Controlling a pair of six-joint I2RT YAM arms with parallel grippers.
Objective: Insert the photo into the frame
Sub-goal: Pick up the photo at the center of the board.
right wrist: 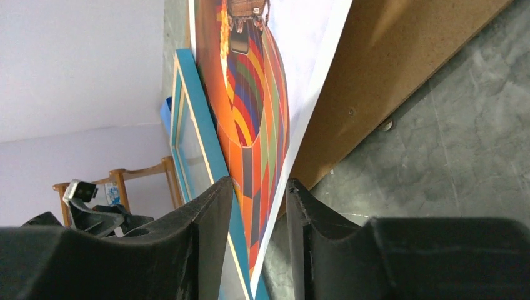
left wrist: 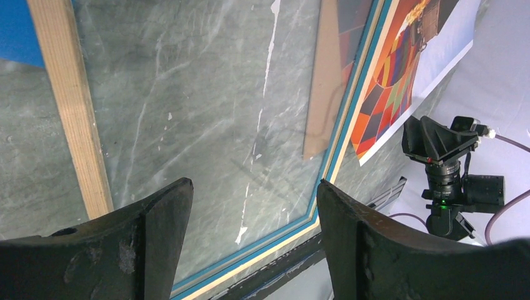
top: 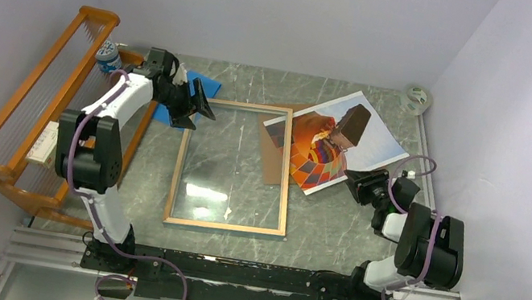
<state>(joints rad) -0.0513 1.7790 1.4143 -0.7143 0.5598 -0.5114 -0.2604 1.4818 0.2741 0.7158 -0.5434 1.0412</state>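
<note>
The large hot-air-balloon photo (top: 345, 143) lies askew at the table's far right, on a plain brown backing board (top: 273, 163) and partly under the right side of the thin rectangular frame (top: 224, 226), which lies flat, wood side up. The right gripper (right wrist: 256, 187) reaches low to the photo's near edge, fingers narrowly parted with the print showing between them; contact cannot be told. The left gripper (left wrist: 253, 184) hovers wide open and empty over the frame's far left corner, beside a flat blue pad (top: 197, 81) and an orange wooden rack (top: 26, 102).

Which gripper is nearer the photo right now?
Right. The right gripper sits at the photo's near-right edge, its open fingers straddling it. The left gripper hovers over the far-left corner of the frame, well away from the photo.
</note>
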